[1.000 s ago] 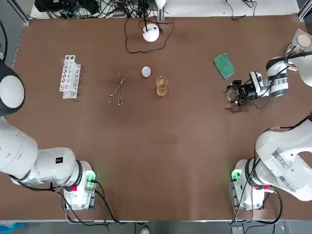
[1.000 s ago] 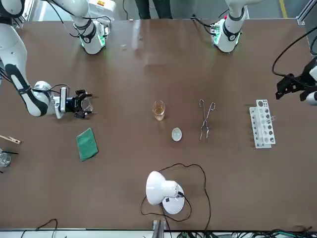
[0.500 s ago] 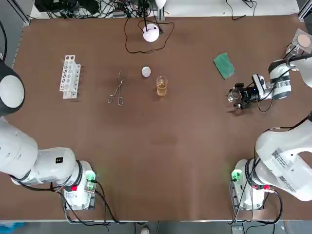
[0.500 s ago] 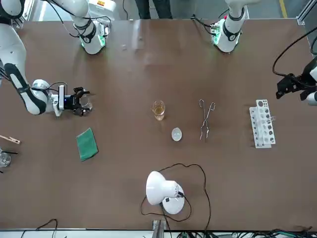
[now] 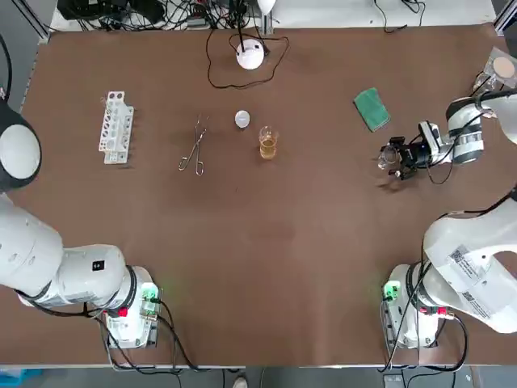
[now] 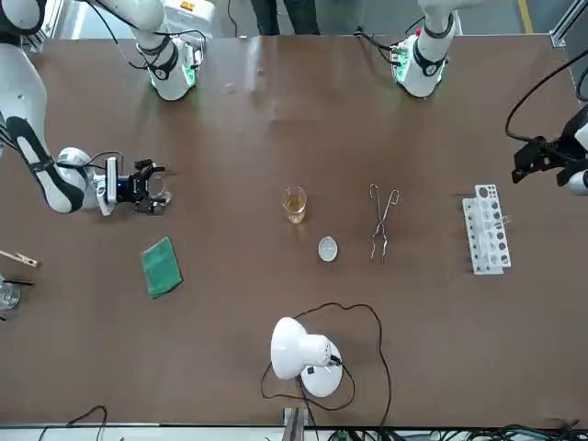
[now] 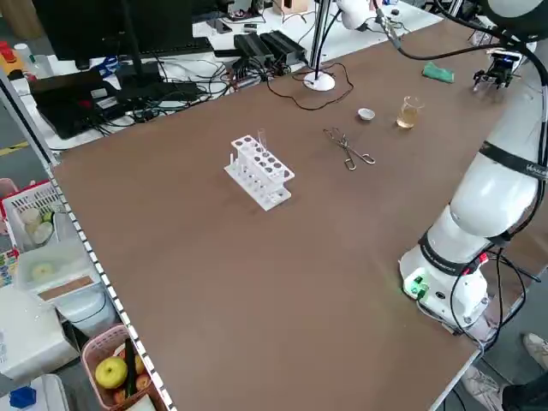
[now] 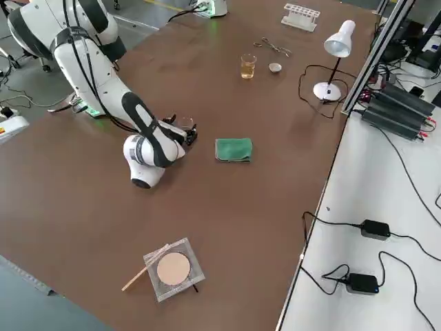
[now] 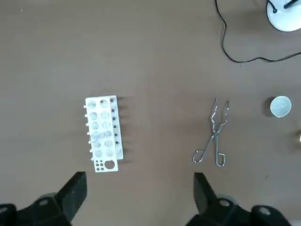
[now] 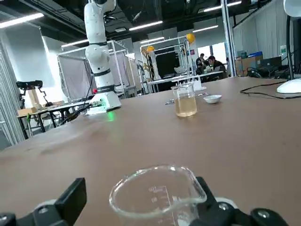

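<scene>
The right pincer (image 6: 154, 194) sits low on the counter (image 5: 266, 242), fingers released and spread around an empty glass beaker (image 10: 157, 190); a green cloth (image 5: 371, 108) lies near, off to one side; an amber-filled cup (image 10: 186, 102) stands well ahead; the left pincer (image 9: 138, 181), likewise spread, hangs high above the tube rack (image 9: 103, 133).

Taking 12 o'clock as the table's far edge, the cup (image 5: 268, 142) stands just beyond centre. The dish (image 5: 242, 119) sits near its 11, the tongs (image 5: 194, 148) at its 9, and the rack (image 5: 115, 127) farther out at 9. The lamp (image 5: 250, 53) stands at the 12 o'clock edge. The cloth (image 5: 371, 109) lies toward 2. At its 5, the beaker (image 10: 157, 193) stands between the spread fingers of the right gripper (image 5: 389, 158). The left gripper (image 6: 525, 165) hangs near the rack's 8. At the far 2 o'clock corner, a disc (image 8: 173, 269) lies on a pad (image 8: 165, 294).
</scene>
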{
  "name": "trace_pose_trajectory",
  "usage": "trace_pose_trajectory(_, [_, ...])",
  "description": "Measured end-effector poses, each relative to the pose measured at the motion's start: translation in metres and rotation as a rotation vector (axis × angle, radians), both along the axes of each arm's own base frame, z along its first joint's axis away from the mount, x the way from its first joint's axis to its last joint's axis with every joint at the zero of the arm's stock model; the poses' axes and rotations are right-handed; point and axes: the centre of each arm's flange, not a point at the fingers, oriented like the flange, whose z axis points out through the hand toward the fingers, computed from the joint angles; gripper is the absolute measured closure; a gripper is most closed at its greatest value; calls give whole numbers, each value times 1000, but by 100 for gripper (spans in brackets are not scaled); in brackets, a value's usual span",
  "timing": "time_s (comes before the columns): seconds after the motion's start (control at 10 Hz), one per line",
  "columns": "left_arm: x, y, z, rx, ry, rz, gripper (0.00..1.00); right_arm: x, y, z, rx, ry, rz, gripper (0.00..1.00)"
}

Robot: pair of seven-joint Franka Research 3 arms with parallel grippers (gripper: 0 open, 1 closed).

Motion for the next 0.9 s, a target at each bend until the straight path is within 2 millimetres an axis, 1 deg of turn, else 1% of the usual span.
trace_pose_trajectory(0.3, [0,0,0,0,0,0,0,12,-4,6,-5,1,3,0])
trace_pose_trajectory(0.5, [0,0,0,0,0,1,0,21,1,15,9,18,25,0])
trace_pose_trajectory(0.7, [0,0,0,0,0,1,0,28,1,29,3,73,40,0])
trace_pose_trajectory(0.9, [0,0,0,0,0,1,0,37,-1,48,-27,115,40,0])
